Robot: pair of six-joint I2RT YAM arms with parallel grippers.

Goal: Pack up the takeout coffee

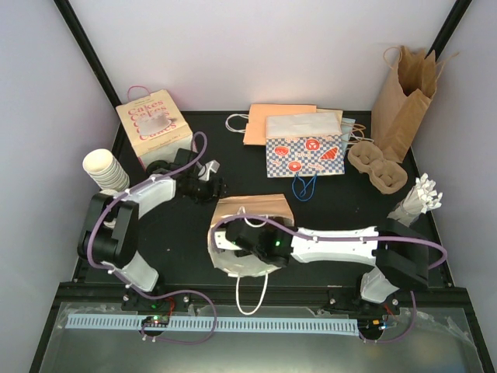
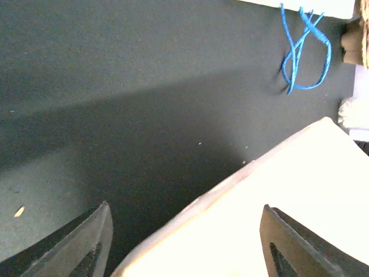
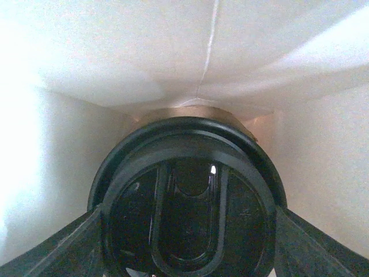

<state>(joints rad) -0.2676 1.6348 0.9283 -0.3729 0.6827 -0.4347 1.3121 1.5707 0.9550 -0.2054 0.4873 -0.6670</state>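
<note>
- The takeout coffee (image 3: 187, 202) sits inside the paper bag (image 1: 256, 208); in the right wrist view its black lid is seen face-on, with the bag's pale inner walls closing around and beyond it.
- The right end effector (image 3: 187, 210) is reached into that bag from the right; its two fingers flank the lid on either side and appear pressed to its rim, so the cup is judged to be clasped.
- The cup's long axis is taken to run along the line of reach, lid toward the wrist and base toward the bag's depth; no offset to either side is seen.
- The left end effector (image 2: 184, 206) is held at the bag's far-left edge; its fingers stand well apart with the bag's rim lying loosely between them, so it is read as released, with nothing gripped.
- The right arm is plainly the nearer one; the cup is hidden in the top view.
- The coming move is judged to turn on that axis; a withdrawal would need to follow it straight back, lest the lid or bag be dragged across the worktop (image 1: 349, 202).
</note>
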